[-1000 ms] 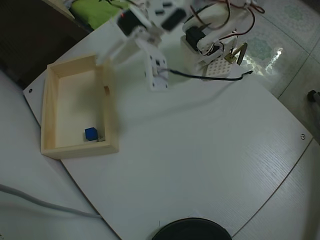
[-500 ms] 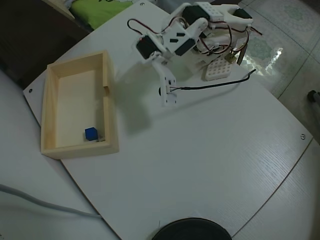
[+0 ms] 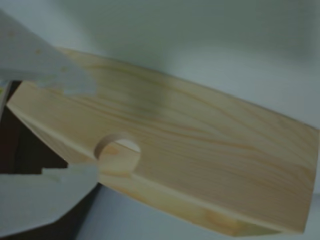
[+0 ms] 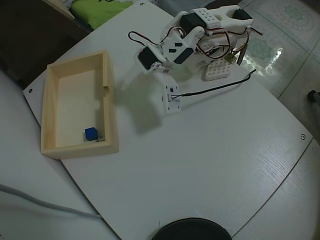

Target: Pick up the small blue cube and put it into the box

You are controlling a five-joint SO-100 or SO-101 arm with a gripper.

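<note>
The small blue cube (image 4: 91, 133) lies inside the pale wooden box (image 4: 112, 107), near the box's lower right corner in the overhead view. My gripper (image 4: 156, 68) is to the right of the box, apart from it, with the arm folded back. In the wrist view the gripper (image 3: 87, 129) is open and empty, its white fingers (image 3: 45, 65) entering from the left. They face the box's long outer wall (image 3: 210, 150) and its notch. The cube is hidden in the wrist view.
A black cable (image 4: 215, 89) runs across the white table from the arm's base. A dark round object (image 4: 192, 231) sits at the table's lower edge. A grey cable (image 4: 45, 205) lies off the table at lower left.
</note>
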